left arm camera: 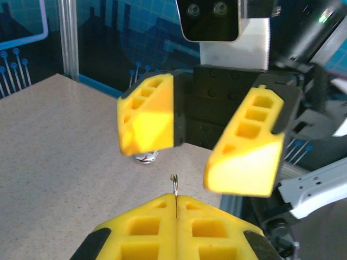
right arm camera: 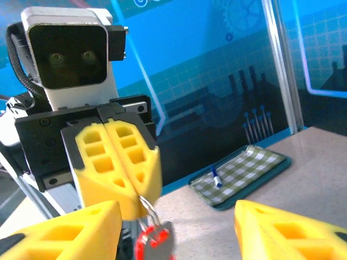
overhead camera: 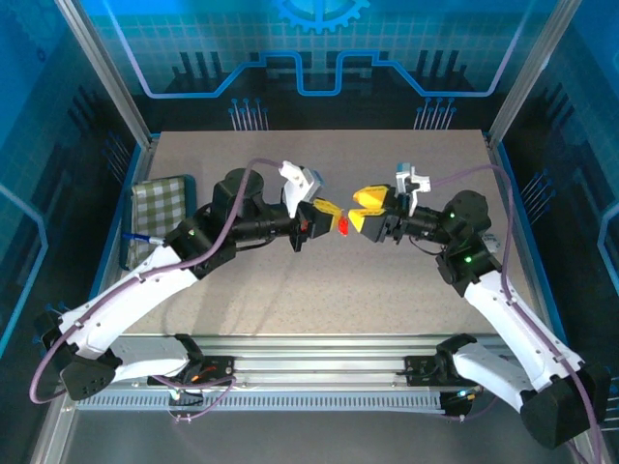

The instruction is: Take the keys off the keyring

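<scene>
Above the middle of the table (overhead camera: pixel 290 290), we have the left gripper (overhead camera: pixel 332 215) closed tight on the keyring (right arm camera: pixel 147 208). The right gripper (overhead camera: pixel 361 209) faces it from just beside, its jaws apart and holding nothing.

We judge this to be the approach before the pull: the ring is braced, and the key (right arm camera: pixel 166 245) is not yet taken. The next move calls for the right gripper to come in low, beneath the left fingertips, and close on the small grey key rather than the red tag (right arm camera: pixel 145 241) touching it. That target is fine and will need careful lining up.

The right wrist view gives us key and tag hanging under the ring. The left wrist view hides both behind its own fingers, but it shows the ring's thin wire standing out of their seam. From above, we make out the tag as a red spot between the two grippers.
</scene>
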